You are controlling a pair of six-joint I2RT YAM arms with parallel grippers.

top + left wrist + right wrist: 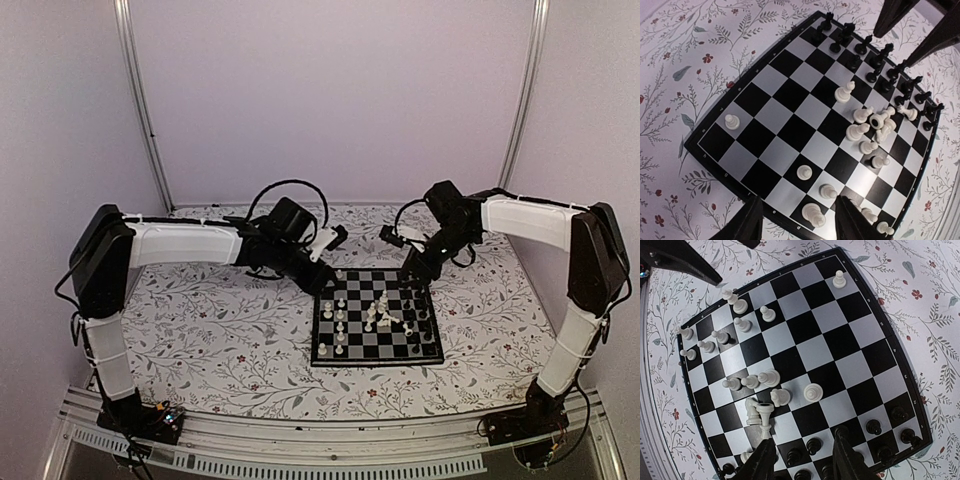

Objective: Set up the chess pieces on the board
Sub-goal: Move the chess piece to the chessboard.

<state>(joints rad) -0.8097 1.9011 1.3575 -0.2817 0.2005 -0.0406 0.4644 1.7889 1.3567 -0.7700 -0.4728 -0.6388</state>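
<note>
Board (385,350) flat on floral table (220,330), right of centre, between the two arms. Black pieces (425,310) ranked along its right edge. White pieces (380,312): several toppled in mid-board heap, rest upright near left edge. Border characters too small to read in top external view. Left gripper (799,200) jaws apart, empty, above white side. Right gripper (804,437) jaws apart, empty, above black rows. Fingers cut off at bottom of wrist views.

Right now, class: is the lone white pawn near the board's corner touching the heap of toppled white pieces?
Apart. The left wrist view shows bare squares between the lone white pawn and the heap of white pieces.
</note>
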